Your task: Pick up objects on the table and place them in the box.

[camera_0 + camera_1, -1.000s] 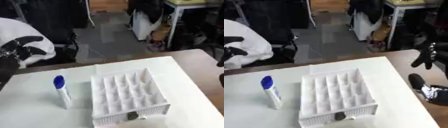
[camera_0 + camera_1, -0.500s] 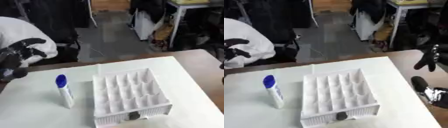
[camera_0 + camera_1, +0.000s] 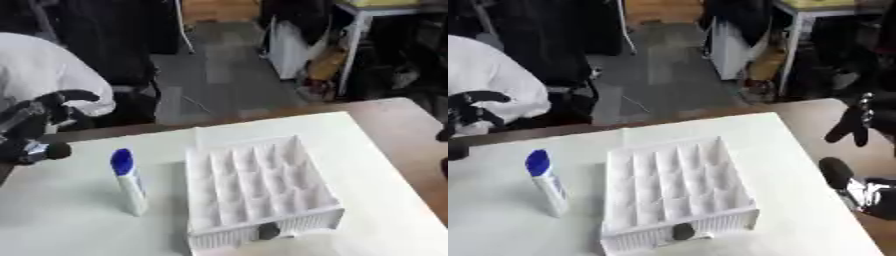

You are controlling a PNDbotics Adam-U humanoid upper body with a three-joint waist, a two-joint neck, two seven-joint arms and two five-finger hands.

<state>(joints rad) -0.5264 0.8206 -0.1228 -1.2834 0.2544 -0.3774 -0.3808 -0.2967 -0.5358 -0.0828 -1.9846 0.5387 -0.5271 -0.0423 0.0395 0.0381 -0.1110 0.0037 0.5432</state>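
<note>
At the frame's left edge, the empty, half-curled left hand (image 3: 35, 127) has edged nearer the blue-capped tube (image 3: 128, 181) standing beside the white divided box (image 3: 258, 192), so a pickup looks imminent.

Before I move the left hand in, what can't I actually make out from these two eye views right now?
- Box compartments: blurred white in both views; whether any holds something cannot be told.
- Dark spot on the box's front wall: too blurred to identify.
- White tube with blue cap: label unreadable.
- Right hand: partly cut by the right eye view's edge; fingers unclear.
- Left hand: at the left edge, forearm cut off.
</note>
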